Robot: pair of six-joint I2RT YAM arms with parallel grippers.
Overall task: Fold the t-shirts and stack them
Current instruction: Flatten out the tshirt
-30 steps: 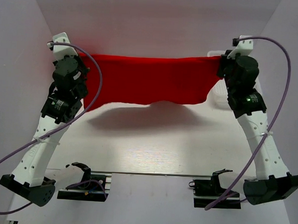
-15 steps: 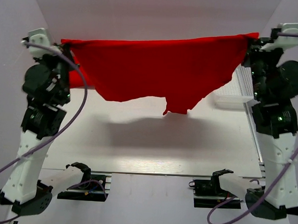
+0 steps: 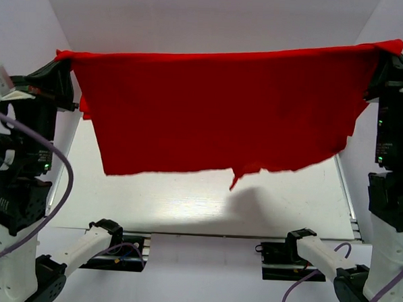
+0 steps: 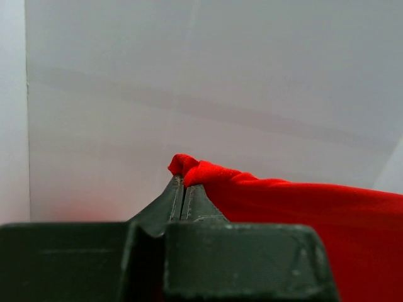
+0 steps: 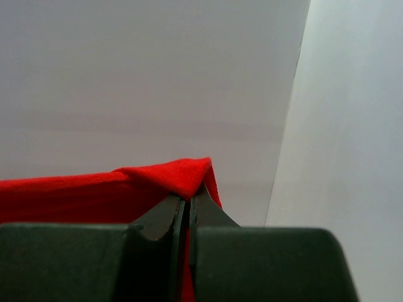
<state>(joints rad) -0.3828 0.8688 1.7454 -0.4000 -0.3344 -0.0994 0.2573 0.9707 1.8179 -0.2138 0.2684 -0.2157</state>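
Item: one red t-shirt (image 3: 217, 111), held aloft as a spread sheet and hanging above the desk (image 3: 185, 207); no contact with the desk is seen.

Hold, first: the left tool (image 3: 63, 61) is clamped on one top corner. In the left wrist view, a small red fold is seen bunched just past its tips. From this tool the cloth runs off to the right and hangs below.

Hold, second: the right tool (image 3: 390, 56) is clamped on the opposite top corner. From this tool the cloth runs off to the left and hangs below.

Long axis: the taut top edge, drawn straight from tool to tool, with the right end slightly higher in the top view. The lower hem is uneven, with a small tab hanging right of centre.

Nearer arm: neither; one corner is held by each.

Next move, as judged: both tools would be opened together, still high above the desk, so that the cloth drops onto it.
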